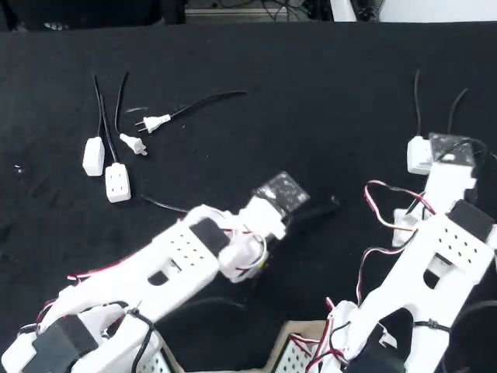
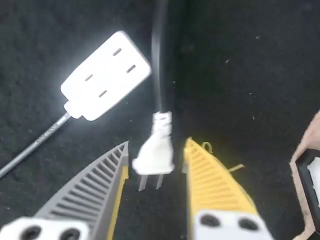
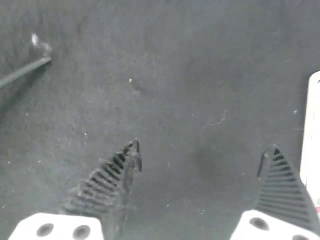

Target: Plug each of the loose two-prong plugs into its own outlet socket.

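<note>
Straddling small white two-prong plug with left gripper spread, narrow gaps either side, near white rectangular outlet socket. Holding right gripper wide apart above black cloth table.

Black cloth-covered table, seen from above.
At left, a white outlet socket beside a second socket; near them a corded plug and another plug; far right, a third socket.

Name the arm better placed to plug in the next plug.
Left. The left tool straddles a white plug, with a socket block just ahead. The right tool hangs open over bare black cloth.
</note>
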